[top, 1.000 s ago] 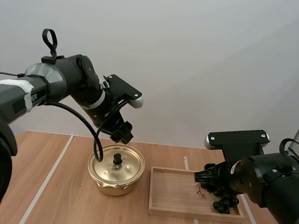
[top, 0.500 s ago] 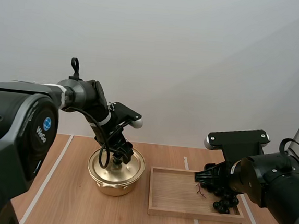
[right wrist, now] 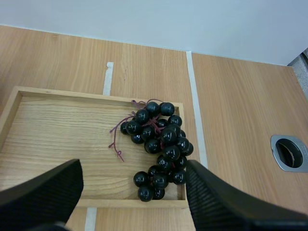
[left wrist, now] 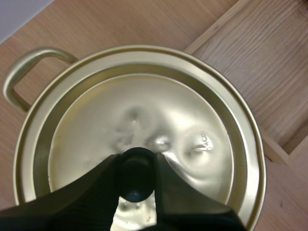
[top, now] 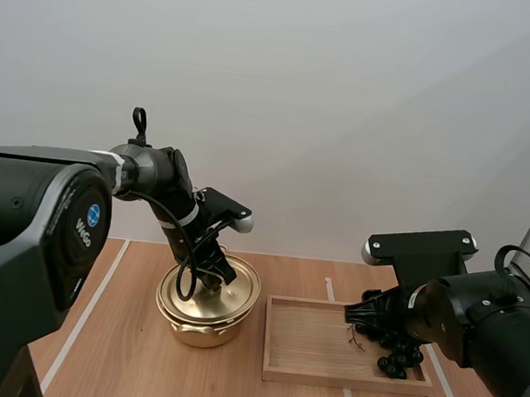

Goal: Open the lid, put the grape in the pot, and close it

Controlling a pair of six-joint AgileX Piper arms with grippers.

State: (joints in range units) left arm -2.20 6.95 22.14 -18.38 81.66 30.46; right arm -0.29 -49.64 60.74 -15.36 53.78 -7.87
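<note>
Two fingers of the left gripper (left wrist: 136,163) pinch the black knob (left wrist: 137,180) of the lid (left wrist: 144,115). The left wrist view makes that plain, while the high view only puts the arm over the gold pot (top: 200,321). Lid's shiny, dimpled, held just above the pot. Right gripper (right wrist: 132,175) is spread wide above the grapes (right wrist: 159,139), a glossy dark bunch with reddish stems in the wooden tray (right wrist: 53,120).

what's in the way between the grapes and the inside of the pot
The lid is just above the pot opening, with the left gripper shut on its knob. The grapes lie in the wooden tray beside the pot, and nothing visible stands between them and the open right gripper above.
</note>
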